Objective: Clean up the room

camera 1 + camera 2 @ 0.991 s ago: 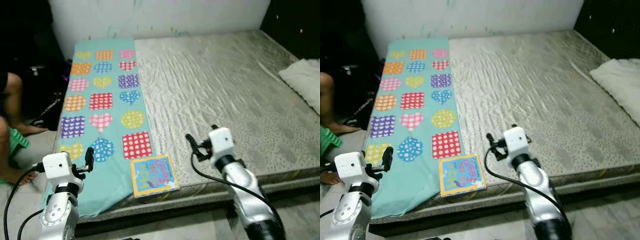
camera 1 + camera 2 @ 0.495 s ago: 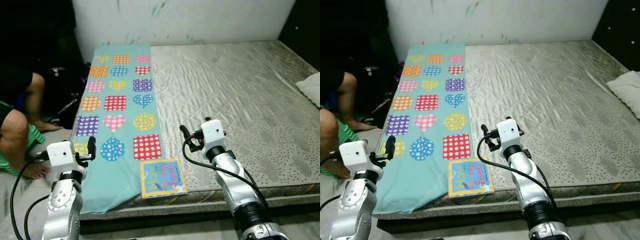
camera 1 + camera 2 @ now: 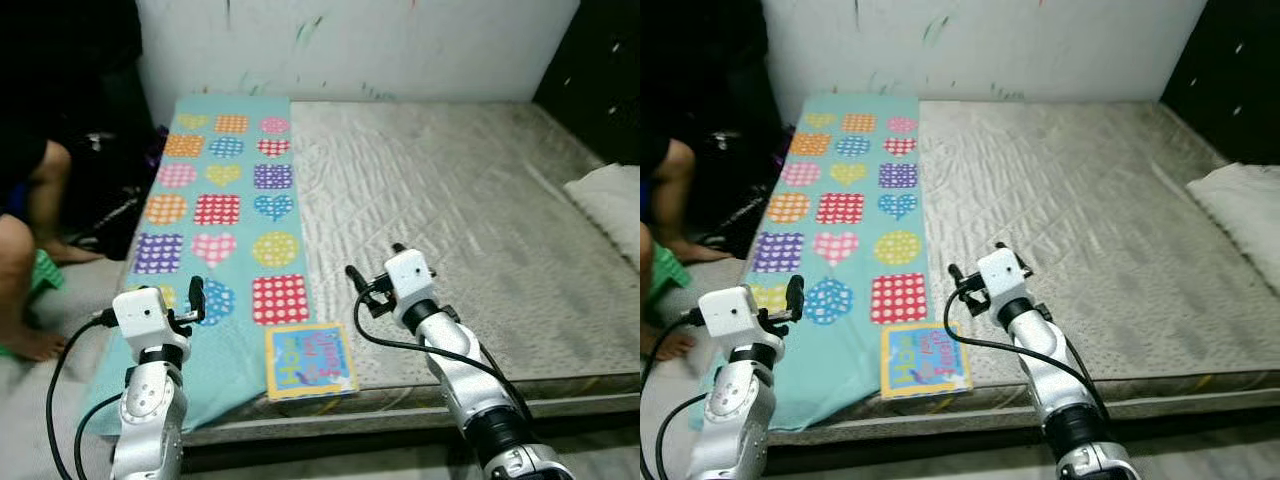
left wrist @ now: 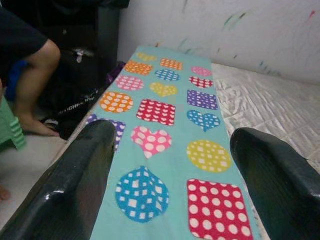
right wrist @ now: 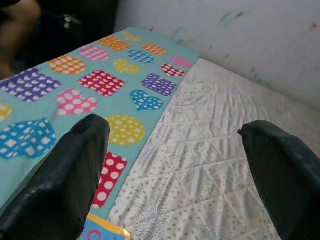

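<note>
- Bed (image 3: 480,200): wide mattress w/ grey-beige quilted cover, diamond stitching, fine speckle, slightly creased.
- Teal cloth (image 3: 225,210): long flat strip along the bed's left side, printed w/ polka-dot hearts, squares, circles in orange, pink, purple, red, blue, yellow; near end drapes over the bed's front edge.
- Book (image 3: 309,359): thin, squarish, glossy blue cover w/ yellow border and colourful lettering; flat at the bed's front edge, overlapping the cloth's right edge, just below the red dotted square.
- White pillow (image 3: 610,200): soft, lumpy, at far right of bed.
- Left gripper (image 3: 197,301): raised over the near end of the cloth, left of the book; fingers (image 4: 75,185) spread wide apart, holding nothing.
- Right gripper (image 3: 372,279): above bare mattress just right of the cloth, a bit beyond the book; fingers (image 5: 70,175) wide apart too, holding nothing.
- Person's bare leg (image 3: 25,280) and foot on the floor at left, beside a green ribbed item (image 3: 40,272).
- White wall (image 3: 350,45) behind bed, smudged w/ coloured marks.
</note>
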